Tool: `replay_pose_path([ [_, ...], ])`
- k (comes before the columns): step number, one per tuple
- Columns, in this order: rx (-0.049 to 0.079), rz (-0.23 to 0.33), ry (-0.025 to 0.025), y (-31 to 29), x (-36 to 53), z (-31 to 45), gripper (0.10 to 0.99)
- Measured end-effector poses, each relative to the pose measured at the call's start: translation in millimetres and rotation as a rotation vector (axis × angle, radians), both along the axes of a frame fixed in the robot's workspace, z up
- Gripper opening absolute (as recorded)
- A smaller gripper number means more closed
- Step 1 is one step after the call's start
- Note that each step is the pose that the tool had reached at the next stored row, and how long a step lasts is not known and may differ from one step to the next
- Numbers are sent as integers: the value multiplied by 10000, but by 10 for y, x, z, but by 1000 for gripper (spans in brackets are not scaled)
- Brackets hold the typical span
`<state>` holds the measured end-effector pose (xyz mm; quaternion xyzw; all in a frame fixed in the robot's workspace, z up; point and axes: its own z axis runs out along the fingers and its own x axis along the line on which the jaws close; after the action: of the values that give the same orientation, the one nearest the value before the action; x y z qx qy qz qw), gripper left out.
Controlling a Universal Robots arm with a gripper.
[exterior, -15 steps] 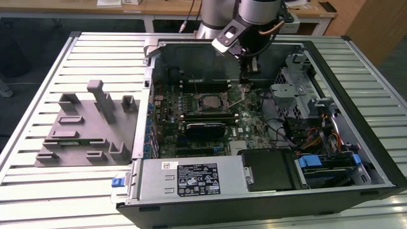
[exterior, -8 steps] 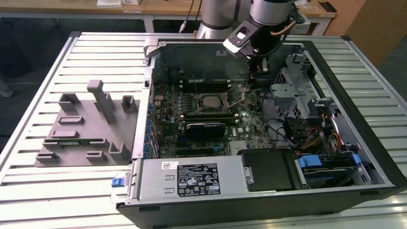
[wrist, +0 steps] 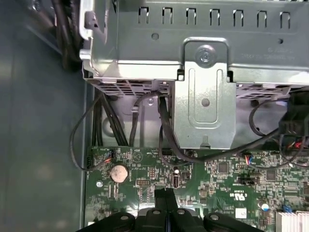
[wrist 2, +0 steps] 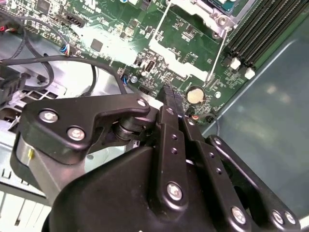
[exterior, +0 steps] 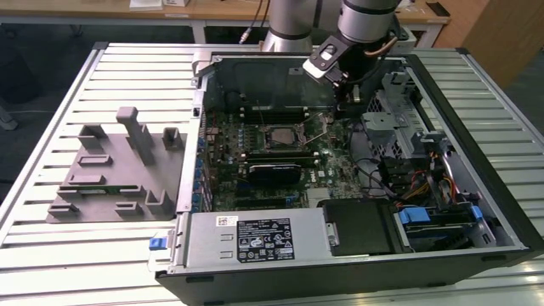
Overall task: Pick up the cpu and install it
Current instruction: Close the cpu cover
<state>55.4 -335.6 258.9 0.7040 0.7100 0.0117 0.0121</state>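
Note:
My gripper (exterior: 346,102) hangs inside the open computer case (exterior: 501,217), above the motherboard's (exterior: 255,185) far right corner. It is to the right of the black-framed socket (exterior: 279,136). In both wrist views the two black fingers (wrist 2: 170,94) (wrist: 164,195) are pressed together with nothing between them, a short way above the green board beside the coin battery (wrist 2: 195,95) (wrist: 119,172). A thin wire lever (wrist 2: 216,55) lies slanting between the fingers and the socket. A greyish square shows inside the socket frame; I cannot tell whether it is the cpu.
A grey plastic fixture tray (exterior: 111,172) lies on the slatted table to the exterior view's left of the case. The metal drive cage (wrist: 205,96) and black cables (wrist: 166,130) stand just to the right of the fingers. Memory slots (wrist 2: 256,29) and the power supply (exterior: 255,239) flank the board.

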Motion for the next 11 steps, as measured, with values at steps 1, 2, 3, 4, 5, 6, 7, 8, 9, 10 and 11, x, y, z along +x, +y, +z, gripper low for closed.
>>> replay_pose_path([
  [1, 1, -1, 6, 0, 1, -18, 106],
  [2, -1, -1, 12, 0, 1, -36, 106],
  [3, -1, -1, 18, 0, 2, -54, 106],
  [4, -1, 0, 24, -1, 3, -72, 106],
  [5, 1, -1, 31, -1, 3, -92, 106],
  [6, 1, 0, 40, -1, 4, -110, 106],
  [7, 0, 0, 50, -1, 4, -128, 106],
  [8, -1, 0, 61, -1, 5, -145, 106],
  [9, 1, 0, 72, -1, 5, -164, 106],
  [10, 0, -1, 84, -2, 5, -181, 106],
  [11, -1, -1, 95, -2, 5, -199, 106],
])
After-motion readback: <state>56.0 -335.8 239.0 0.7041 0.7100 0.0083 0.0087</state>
